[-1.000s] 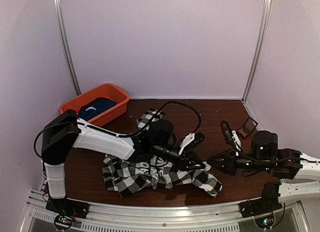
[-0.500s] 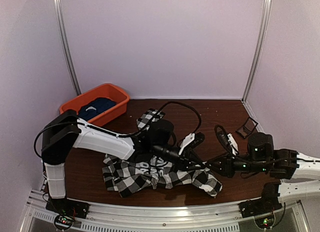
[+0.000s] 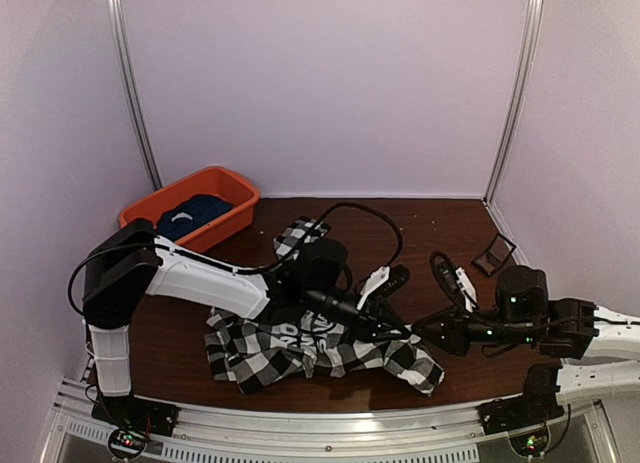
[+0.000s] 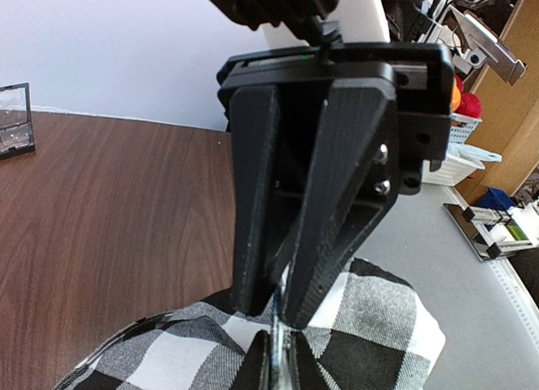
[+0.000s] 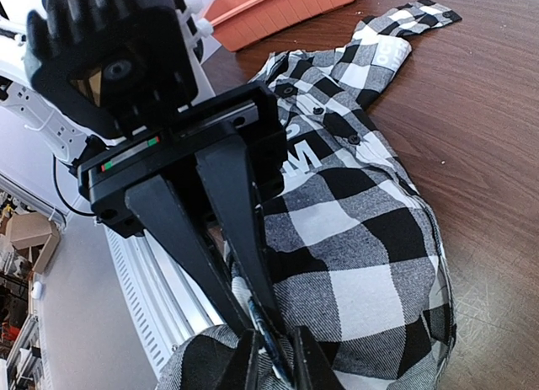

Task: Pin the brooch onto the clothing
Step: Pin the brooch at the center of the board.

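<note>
A black-and-white checked shirt (image 3: 262, 355) with white block lettering on a black panel lies crumpled at about 6 o'clock on the dark brown wooden desk (image 3: 440, 223), one sleeve reaching up toward 12 o'clock. The two arms meet over its 4 o'clock end. The left claw (image 4: 282, 310) is pinched all but closed, its black fingertips down at a fold of the checked cloth. The right claw (image 5: 276, 363) comes in from 3 o'clock, tip to tip with it, fingers close together with a slim gap. A thin dark strip (image 5: 263, 335) runs from the left tips into that gap. I cannot tell whether either claw grips it. At 10 o'clock an orange plastic tub (image 3: 228, 226) holds a dark navy garment (image 3: 190, 213). A small black open case (image 3: 493, 253) sits at 2 o'clock.
</note>
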Robot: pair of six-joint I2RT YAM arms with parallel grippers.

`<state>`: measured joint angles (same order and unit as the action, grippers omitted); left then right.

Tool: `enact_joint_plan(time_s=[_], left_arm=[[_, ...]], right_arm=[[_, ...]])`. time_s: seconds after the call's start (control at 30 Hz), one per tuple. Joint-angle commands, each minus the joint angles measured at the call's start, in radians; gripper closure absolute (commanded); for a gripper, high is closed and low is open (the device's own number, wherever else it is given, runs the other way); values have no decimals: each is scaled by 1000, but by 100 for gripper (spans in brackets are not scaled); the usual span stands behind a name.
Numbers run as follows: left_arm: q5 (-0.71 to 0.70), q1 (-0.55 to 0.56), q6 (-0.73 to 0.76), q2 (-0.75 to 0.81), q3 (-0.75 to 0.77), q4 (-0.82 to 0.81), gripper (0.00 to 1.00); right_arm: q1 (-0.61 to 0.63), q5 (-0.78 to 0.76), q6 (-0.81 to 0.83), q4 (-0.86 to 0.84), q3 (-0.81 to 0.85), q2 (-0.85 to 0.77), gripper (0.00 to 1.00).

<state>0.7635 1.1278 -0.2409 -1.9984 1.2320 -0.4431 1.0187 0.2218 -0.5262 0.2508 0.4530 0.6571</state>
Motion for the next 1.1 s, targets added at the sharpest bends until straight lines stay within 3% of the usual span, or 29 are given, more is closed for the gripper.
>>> enact_joint_plan(time_s=[0.0, 0.27, 0.37, 0.6, 0.93, 1.07], left_arm=[[9, 4, 6, -2, 0, -46, 100], [14, 4, 5, 3, -6, -52, 100], [13, 3, 3, 8, -12, -58, 95], [5, 3, 10, 28, -30, -55, 66], [-37, -2, 13, 46, -80, -49, 43], [-62, -2, 12, 44, -100, -46, 38]], right_arm=[[3, 15, 0, -8, -17, 9, 84], [3, 1, -2, 1, -18, -19, 99], [2, -3, -2, 5, -13, -33, 100], [3, -25, 2, 37, 0, -38, 100], [3, -120, 52, 140, 49, -58, 100], [3, -189, 49, 166, 59, -51, 100]])
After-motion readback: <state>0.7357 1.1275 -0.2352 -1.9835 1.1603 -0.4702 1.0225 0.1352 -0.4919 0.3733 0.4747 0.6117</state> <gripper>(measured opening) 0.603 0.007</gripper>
